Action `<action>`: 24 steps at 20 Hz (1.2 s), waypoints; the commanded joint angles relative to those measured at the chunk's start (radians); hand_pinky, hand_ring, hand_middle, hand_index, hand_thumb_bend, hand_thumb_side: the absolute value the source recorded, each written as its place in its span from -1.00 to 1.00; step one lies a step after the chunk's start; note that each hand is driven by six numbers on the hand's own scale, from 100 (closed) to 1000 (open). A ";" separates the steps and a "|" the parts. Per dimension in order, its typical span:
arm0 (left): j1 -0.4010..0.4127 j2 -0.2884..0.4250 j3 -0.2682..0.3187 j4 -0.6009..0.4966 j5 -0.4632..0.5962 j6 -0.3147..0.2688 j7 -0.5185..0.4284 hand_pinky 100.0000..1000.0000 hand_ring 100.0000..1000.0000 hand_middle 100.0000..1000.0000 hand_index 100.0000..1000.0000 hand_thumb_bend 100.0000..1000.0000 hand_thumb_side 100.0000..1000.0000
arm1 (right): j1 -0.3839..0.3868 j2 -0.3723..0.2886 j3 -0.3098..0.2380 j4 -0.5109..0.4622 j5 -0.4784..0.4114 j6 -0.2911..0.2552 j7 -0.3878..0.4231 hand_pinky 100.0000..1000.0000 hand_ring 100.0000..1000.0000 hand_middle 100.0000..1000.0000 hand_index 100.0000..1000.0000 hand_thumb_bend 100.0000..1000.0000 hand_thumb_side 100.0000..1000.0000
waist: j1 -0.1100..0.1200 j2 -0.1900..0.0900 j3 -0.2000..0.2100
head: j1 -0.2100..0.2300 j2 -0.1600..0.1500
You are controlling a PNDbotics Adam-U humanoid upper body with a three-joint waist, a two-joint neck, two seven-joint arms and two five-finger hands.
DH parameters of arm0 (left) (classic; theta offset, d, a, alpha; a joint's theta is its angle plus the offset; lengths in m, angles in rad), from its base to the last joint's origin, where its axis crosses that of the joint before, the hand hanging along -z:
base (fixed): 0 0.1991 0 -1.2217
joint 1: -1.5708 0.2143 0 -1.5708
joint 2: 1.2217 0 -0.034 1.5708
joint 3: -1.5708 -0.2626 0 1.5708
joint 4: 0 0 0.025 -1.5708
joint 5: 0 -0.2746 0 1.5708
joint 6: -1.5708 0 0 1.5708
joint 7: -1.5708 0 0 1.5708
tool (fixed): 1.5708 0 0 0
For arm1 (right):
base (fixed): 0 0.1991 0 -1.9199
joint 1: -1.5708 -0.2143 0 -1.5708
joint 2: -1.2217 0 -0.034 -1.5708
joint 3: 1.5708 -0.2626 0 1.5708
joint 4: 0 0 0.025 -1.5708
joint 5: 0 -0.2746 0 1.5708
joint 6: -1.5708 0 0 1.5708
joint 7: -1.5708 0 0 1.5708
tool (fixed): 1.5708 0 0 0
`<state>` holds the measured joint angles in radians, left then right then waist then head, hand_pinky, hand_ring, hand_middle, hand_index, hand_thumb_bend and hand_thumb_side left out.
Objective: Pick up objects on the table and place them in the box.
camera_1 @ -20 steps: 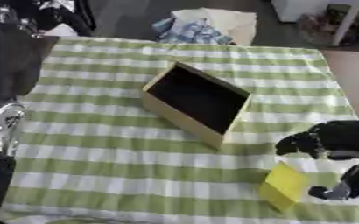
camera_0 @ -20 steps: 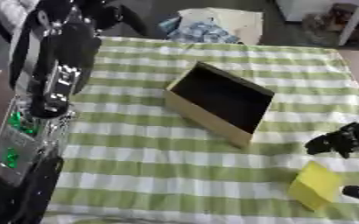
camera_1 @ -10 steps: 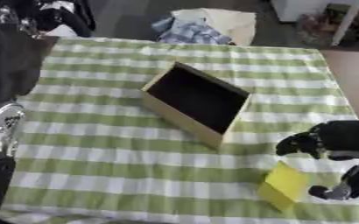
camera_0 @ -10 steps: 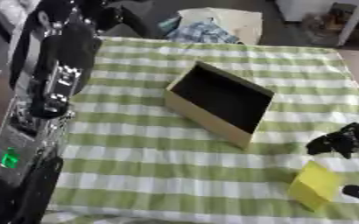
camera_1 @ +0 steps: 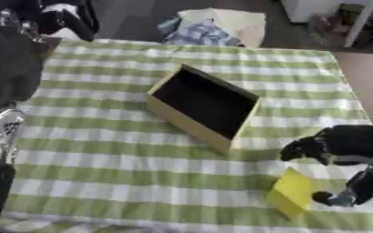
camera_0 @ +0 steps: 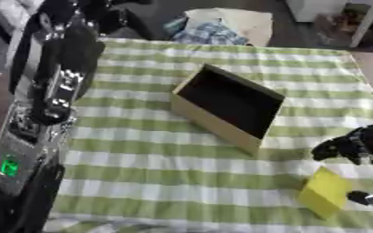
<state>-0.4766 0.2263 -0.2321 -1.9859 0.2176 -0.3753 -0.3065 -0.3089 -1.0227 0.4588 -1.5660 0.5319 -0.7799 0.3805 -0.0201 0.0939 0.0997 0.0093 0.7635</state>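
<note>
Checked cloth (camera_0: 142, 159) bears one box (camera_0: 225, 107), one yellow block (camera_1: 291, 193).

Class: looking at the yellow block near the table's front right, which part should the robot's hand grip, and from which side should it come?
Grip the yellow block across its two broad flat faces, coming from its right, where the right hand already is. The block sits level, turned at an angle, so those faces look easiest to pinch. The box lies to the block's upper left.

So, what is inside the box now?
The box looks empty: only its dark interior shows. The near wall hides the part of the floor just behind it. The yellow block lies outside.
</note>
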 commanded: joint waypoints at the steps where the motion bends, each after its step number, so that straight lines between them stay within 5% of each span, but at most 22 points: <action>1: -0.011 0.002 -0.001 -0.014 -0.003 0.000 -0.005 0.10 0.54 0.44 0.59 -1.00 0.12 | -0.015 -0.018 -0.002 0.005 -0.021 -0.097 0.117 0.01 -0.28 0.78 1.00 -0.63 -0.12 | -0.002 -0.007 0.002 | -0.002 0.007; 7: -0.011 0.003 -0.002 -0.014 -0.002 0.000 -0.012 0.10 0.53 0.44 0.59 -1.00 0.14 | -0.021 -0.017 0.004 0.009 -0.037 -0.091 0.163 0.11 0.08 0.81 1.00 -0.62 -0.12 | -0.002 -0.008 0.005 | -0.005 0.007; 24: -0.006 0.009 -0.003 -0.014 -0.002 0.007 -0.028 0.09 0.52 0.43 0.59 -1.00 0.14 | -0.026 -0.037 0.013 0.012 -0.062 -0.093 0.183 0.09 0.19 0.83 0.98 -0.67 -0.16 | -0.007 -0.001 0.006 | -0.008 0.007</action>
<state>-0.4746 0.2269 -0.2374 -1.9859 0.2176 -0.3679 -0.3311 -0.3254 -1.0193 0.4810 -1.5539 0.4819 -0.7378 0.4225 -0.0260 0.1012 0.1048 0.0024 0.7635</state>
